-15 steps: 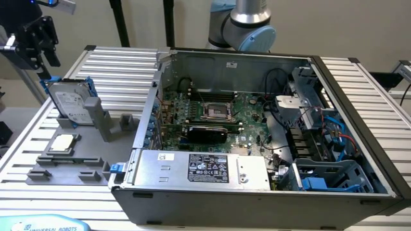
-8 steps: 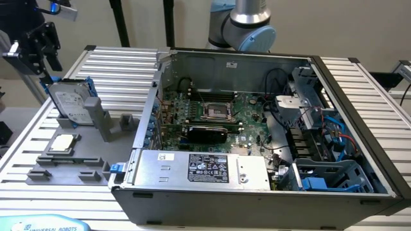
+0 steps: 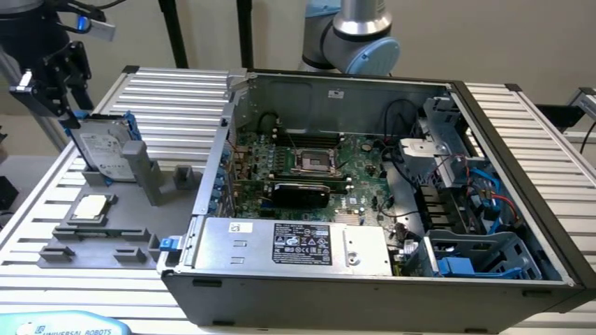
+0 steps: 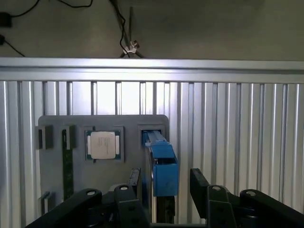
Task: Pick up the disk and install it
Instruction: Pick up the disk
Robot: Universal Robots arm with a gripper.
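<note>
Hovering my black two-finger gripper (image 3: 49, 82) just above the flat silver-grey metal disk in its bright blue plastic frame (image 3: 100, 150), which is standing on edge in the grey plastic fixture plate (image 3: 139, 225) beside the open dark computer case (image 3: 373, 293); I am holding the jaws spread wide, gripping nothing. I am judging this grasp needs the frame centred between my fingers, a square descent, and even pinching on both flat faces

You have soft, even light from above in both views. The ribbed silver aluminium table (image 3: 177, 91) reflects it with pale glare on its slats. The open grey metal computer case (image 3: 308, 87) holds mild shadow inside, and the black gripper (image 4: 166, 180) looks dark.
</note>
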